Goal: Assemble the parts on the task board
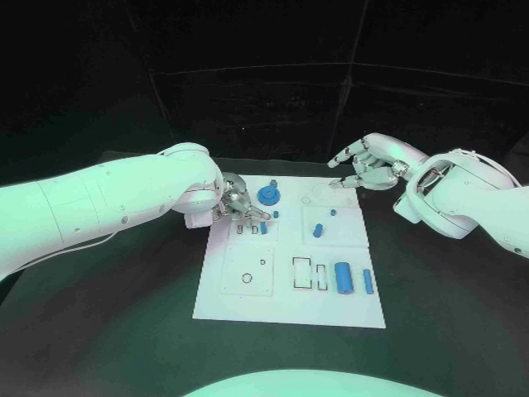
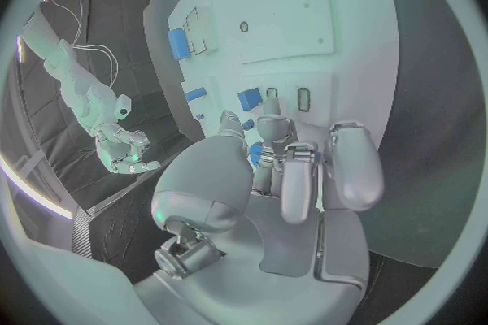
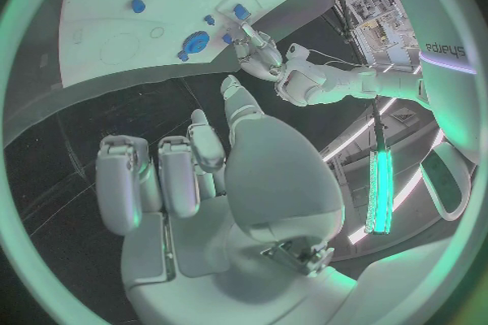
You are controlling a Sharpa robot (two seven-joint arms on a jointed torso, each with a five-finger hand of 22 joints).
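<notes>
I am pinching a small blue part (image 2: 256, 153) with my left hand (image 1: 240, 204) to seat it in the task board (image 1: 247, 298), while my right hand (image 1: 372, 162) is hovering spread, holding nothing

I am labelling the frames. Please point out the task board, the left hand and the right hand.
task board (image 1: 234, 302), head view, bare near corner.
left hand (image 1: 240, 203), head view, middle of hand.
right hand (image 1: 369, 162), head view, middle of hand.

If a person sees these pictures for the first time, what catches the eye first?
The white rectangular task board on the black table, dotted with small blue parts. The silver left hand works at its far left corner beside a round blue part, while the silver right hand hangs beyond the far right corner, holding nothing.
</notes>
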